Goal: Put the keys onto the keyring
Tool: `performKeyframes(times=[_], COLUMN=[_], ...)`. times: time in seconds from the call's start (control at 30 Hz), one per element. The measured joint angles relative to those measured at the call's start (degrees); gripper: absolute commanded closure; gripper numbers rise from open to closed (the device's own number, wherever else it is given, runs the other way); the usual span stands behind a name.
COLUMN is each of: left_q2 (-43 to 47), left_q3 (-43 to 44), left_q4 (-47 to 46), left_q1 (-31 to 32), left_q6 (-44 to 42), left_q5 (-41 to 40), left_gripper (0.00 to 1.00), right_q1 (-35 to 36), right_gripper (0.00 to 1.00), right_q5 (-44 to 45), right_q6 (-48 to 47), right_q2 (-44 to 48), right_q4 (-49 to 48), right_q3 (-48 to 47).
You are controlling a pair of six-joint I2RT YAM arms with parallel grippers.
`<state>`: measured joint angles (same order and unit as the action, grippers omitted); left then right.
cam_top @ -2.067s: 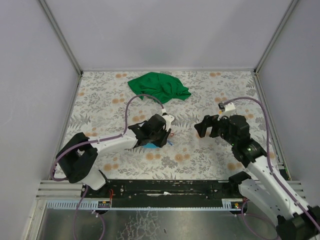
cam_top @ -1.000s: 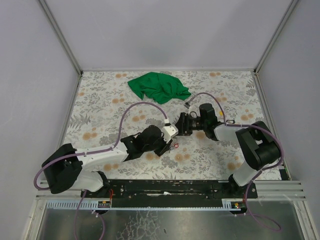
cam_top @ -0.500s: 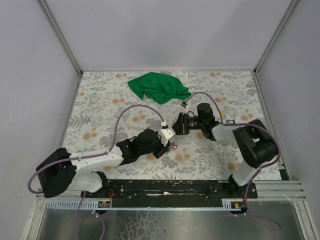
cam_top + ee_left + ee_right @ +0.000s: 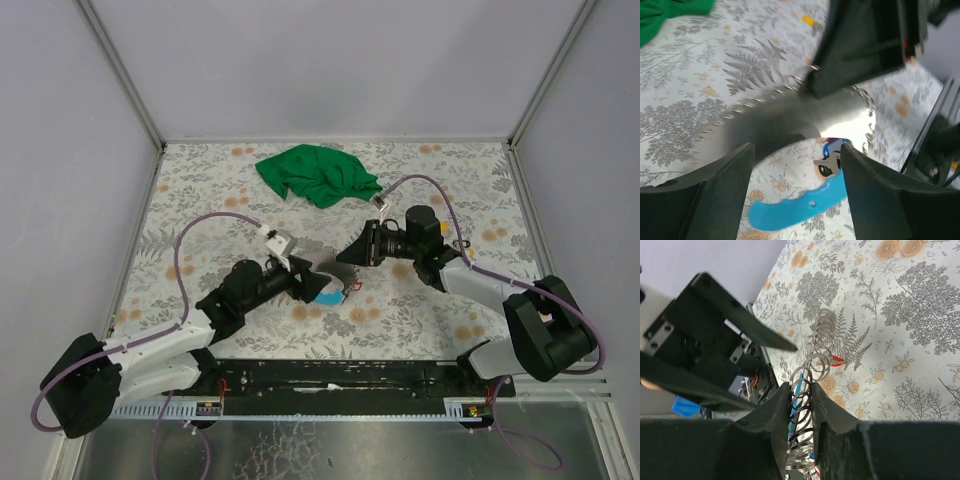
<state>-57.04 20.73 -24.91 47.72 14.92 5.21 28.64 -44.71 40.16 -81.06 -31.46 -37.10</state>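
My right gripper [image 4: 352, 258] [image 4: 801, 390] is shut on the keyring [image 4: 820, 365], a thin grey metal loop that shows smeared into a row of rings. In the top view the keyring [image 4: 337, 272] hangs as a grey blur between the two grippers. A key with a light blue tag [image 4: 795, 207] [image 4: 325, 297] hangs from it in the air, its metal blade [image 4: 827, 162] pointing left. The red tag [image 4: 839, 359] [image 4: 352, 290] of the other key shows just beyond the ring. My left gripper [image 4: 310, 283] [image 4: 796, 165] is open, straddling the blue tag and holding nothing.
A crumpled green cloth [image 4: 320, 175] lies at the back centre of the flowered table [image 4: 200, 200]. A tiny yellow item [image 4: 807, 20] sits beyond the right gripper. Grey walls close in the left, back and right sides.
The left gripper has opened and risen. The right gripper, shut on the keyring, has moved sideways and slightly down, and the ring now swings blurred between them.
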Motion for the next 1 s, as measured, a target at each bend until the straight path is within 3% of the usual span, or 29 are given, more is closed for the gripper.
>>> performKeyframes(times=[0.2,0.5,0.73,1.0], left_q2=[-0.4,-5.2,-3.8,-9.7], left_q3=[-3.3,-2.9,-1.9,-2.0], left_q4=[-9.1,-11.2,-7.1,-9.3], left_q1=[-7.3,-8.2,-4.4,-4.0], left_q6=[13.8,36.7,46.8,54.3], left_q5=[4.3,7.2,3.8,3.0], left_gripper=[0.29,0.30,0.28,0.29], right_q1=[0.5,1.2,2.1,4.0], right_gripper=[0.99,1.00,1.00,1.00], right_q5=[2.7,7.7,12.7,18.1], right_q6=[-0.5,0.6,2.0,3.7], right_q2=[2.0,3.3,3.9,5.6], right_q4=[-0.1,-1.0,-3.9,-8.2], right_q3=[2.3,4.9,7.5,10.1])
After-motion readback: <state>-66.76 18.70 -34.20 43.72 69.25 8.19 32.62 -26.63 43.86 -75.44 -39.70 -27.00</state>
